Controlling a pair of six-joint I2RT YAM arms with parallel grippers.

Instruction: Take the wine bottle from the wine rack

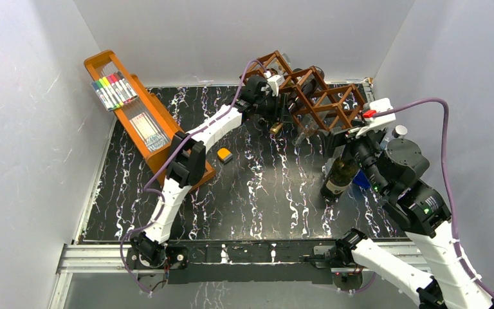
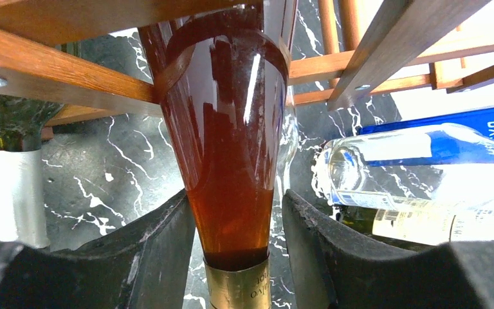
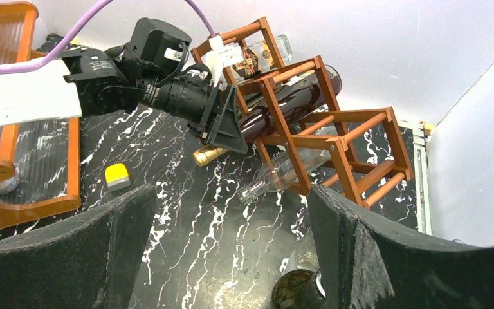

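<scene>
Black, white-veined table (image 1: 264,212) stretched out from the arm bases. Nearest, on the right side, the right end effector (image 3: 228,212) hung released, its jaws spread wide and holding nothing, above a green bottle (image 1: 338,177) that stood upright on the table. Toward the middle lay a small yellow block (image 1: 224,154), alone on the surface. On the left an orange tray (image 1: 157,106) ran diagonally away from me, with a row of coloured markers (image 1: 114,90) near its far end.

Farther out, I had the left arm stretched to the rack (image 2: 58,74), which stood at the back of the table near the rear wall. The left end effector (image 2: 238,206) straddled the neck of the wine bottle (image 2: 228,129), whose gold foil (image 2: 238,290) sat low between the fingers (image 2: 154,257). In the wrist view they lay very close on both sides of the amber glass. One looked to be touching, while a thin strip of table showed beside the other, so I could not tell whether the bottle was clamped. The wine bottle lay slanted in an upper cell of the rack, its capped neck poking out toward me and downward.

Beyond it, a clear bottle (image 3: 283,174) slanted through a lower cell, mouth toward the table. A labelled bottle (image 3: 257,58) lay in the topmost cell, by the wall.
</scene>
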